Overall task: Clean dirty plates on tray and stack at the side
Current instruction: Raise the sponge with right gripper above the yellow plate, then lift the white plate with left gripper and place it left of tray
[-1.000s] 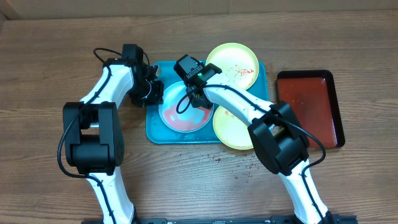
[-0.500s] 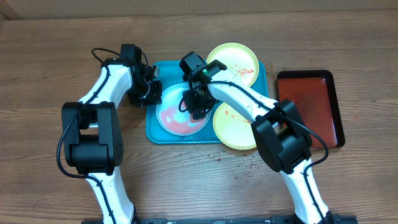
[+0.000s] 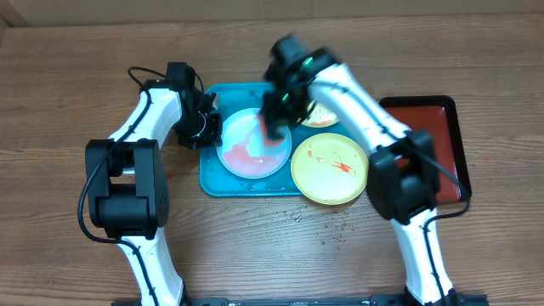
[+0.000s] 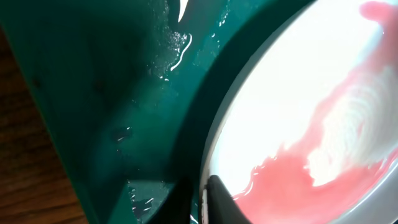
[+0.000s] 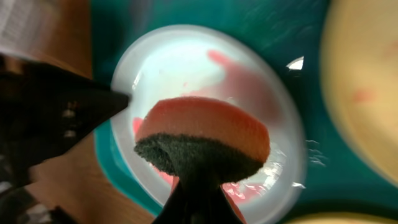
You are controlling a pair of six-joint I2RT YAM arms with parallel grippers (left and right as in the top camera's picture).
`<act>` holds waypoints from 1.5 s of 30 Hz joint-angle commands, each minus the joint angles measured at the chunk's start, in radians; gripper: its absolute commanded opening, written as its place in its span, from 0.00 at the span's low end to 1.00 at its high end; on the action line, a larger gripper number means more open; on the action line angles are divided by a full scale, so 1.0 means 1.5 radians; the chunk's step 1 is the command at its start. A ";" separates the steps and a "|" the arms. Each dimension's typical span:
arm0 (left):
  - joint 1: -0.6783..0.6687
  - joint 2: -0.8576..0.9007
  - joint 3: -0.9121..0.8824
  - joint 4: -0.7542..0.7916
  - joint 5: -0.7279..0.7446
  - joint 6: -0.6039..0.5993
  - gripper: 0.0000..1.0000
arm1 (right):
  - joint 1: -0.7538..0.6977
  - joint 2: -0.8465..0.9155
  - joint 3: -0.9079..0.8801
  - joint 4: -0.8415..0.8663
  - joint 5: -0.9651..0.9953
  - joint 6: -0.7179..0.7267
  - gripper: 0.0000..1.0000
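Observation:
A light blue plate (image 3: 246,146) smeared with pink-red sauce lies on the turquoise tray (image 3: 211,177). My left gripper (image 3: 206,127) pinches its left rim, one finger under and one on top (image 4: 200,200). My right gripper (image 3: 274,126) is shut on an orange sponge (image 5: 205,132) with a dark scouring face, held just over the blue plate (image 5: 186,62). A pale yellow plate (image 3: 330,167) with red streaks rests at the tray's front right. Another yellow plate (image 3: 330,116) at the back is mostly hidden by the right arm.
A dark red tray (image 3: 429,144) lies to the right on the wooden table. Red specks (image 3: 333,228) dot the table in front of the turquoise tray. Water drops shine on the tray floor (image 4: 124,93).
My right arm has swung up and to the right, carrying the sponge across the blue plate and uncovering the front yellow plate. The left arm has stayed in place.

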State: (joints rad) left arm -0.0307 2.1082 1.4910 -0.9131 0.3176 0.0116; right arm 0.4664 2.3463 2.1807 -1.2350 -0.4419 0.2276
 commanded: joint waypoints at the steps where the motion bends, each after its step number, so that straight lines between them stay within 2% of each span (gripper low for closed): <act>1: 0.002 0.008 -0.002 0.002 -0.002 0.032 0.19 | -0.042 -0.005 0.100 -0.043 -0.037 -0.040 0.04; 5: 0.002 0.008 -0.003 0.004 -0.002 0.028 0.34 | -0.077 -0.005 0.217 -0.125 -0.036 -0.065 0.04; 9: -0.008 0.008 -0.013 0.018 -0.002 0.012 0.36 | -0.103 -0.005 0.316 -0.189 -0.035 -0.068 0.04; 13: -0.017 0.008 -0.044 0.060 -0.001 -0.001 0.22 | -0.122 -0.005 0.372 -0.236 -0.032 -0.068 0.04; 16: -0.019 0.008 -0.070 0.098 -0.002 -0.008 0.04 | -0.138 -0.005 0.376 -0.268 -0.013 -0.068 0.04; 24: -0.019 -0.001 -0.032 0.095 -0.002 -0.008 0.04 | -0.142 -0.005 0.375 -0.306 0.056 -0.067 0.04; 30: -0.019 -0.071 0.041 0.053 -0.015 -0.007 0.04 | -0.143 -0.005 0.375 -0.306 0.083 -0.065 0.04; 37: -0.019 -0.201 0.057 0.042 -0.157 -0.007 0.04 | -0.143 -0.005 0.375 -0.306 0.093 -0.065 0.04; 45: -0.045 -0.229 0.056 0.030 -0.308 -0.009 0.04 | -0.143 -0.004 0.375 -0.305 0.120 -0.065 0.04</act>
State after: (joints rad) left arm -0.0620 1.7653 1.5692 -0.8600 0.0124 0.0067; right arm 0.2504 2.3482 2.7213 -1.6958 -0.2916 0.1341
